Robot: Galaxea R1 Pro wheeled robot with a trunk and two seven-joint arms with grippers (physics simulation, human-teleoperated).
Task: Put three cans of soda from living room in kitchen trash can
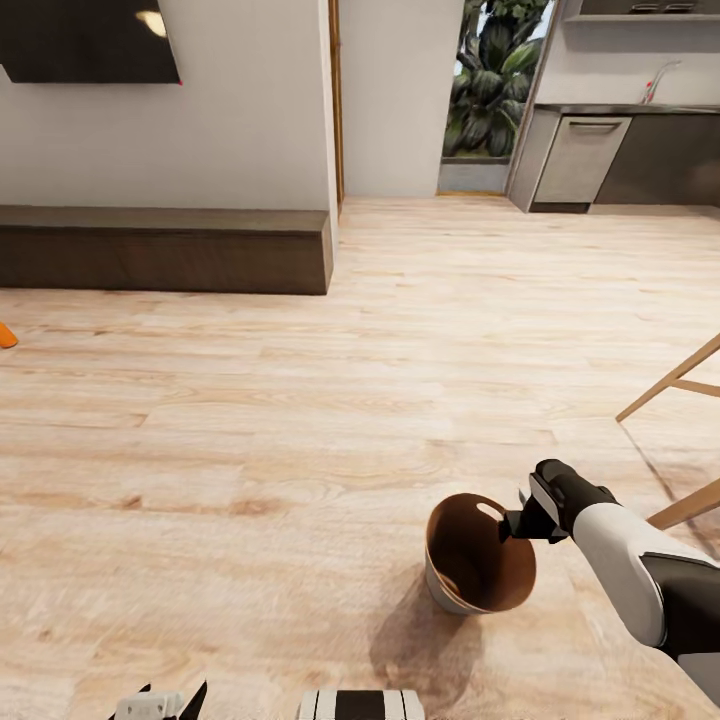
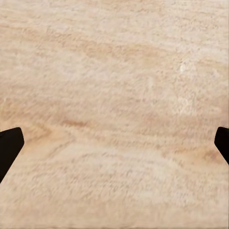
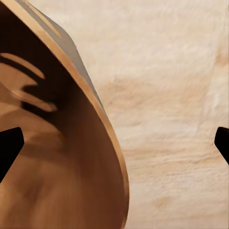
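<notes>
Orange can (image 1: pixel 5 336) cut by edge

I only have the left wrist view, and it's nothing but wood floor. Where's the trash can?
Observer: The trash can is ahead on your right side. It is tilted, with its brown inside facing the head camera.
Operator: Is the right gripper on it?
Observer: The right gripper is at its rim. In the right wrist view the rim runs between wide-apart fingers.
Operator: Any soda can nearby?
Observer: An orange thing, likely a soda can, is cut off by the head view's left edge. It is on the floor in front of the low dark bench.
</notes>
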